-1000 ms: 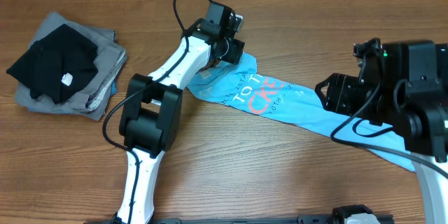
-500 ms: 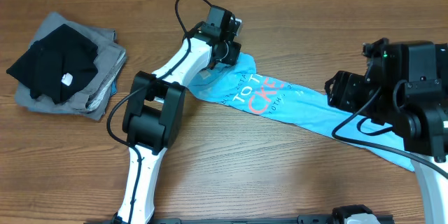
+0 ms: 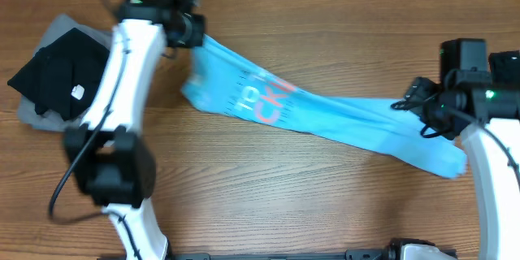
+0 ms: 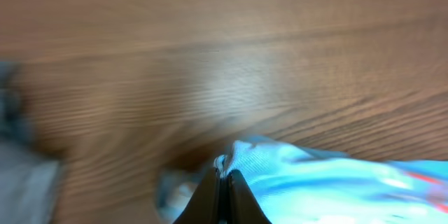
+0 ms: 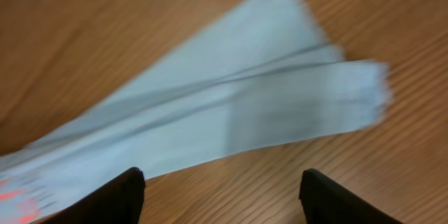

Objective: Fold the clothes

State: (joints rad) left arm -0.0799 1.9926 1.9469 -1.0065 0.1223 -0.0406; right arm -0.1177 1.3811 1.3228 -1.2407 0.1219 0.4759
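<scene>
The sky-blue T-shirt lies stretched in a long band across the table, its white and orange-red lettering near the left end. My left gripper is shut on the shirt's far left edge. In the left wrist view the closed left gripper pinches a fold of the blue shirt. My right gripper hovers over the shirt's right part. Its right gripper stands open with only bare wood between the fingers, the pale shirt just beyond them.
A pile of black and grey clothes sits at the far left of the wooden table, close to the left arm. A grey blur of that pile shows at the left edge of the left wrist view.
My left gripper closed on the shirt's left end and dragged it left and toward the far edge, stretching the shirt. My right gripper opened wider and drew back to the right.
</scene>
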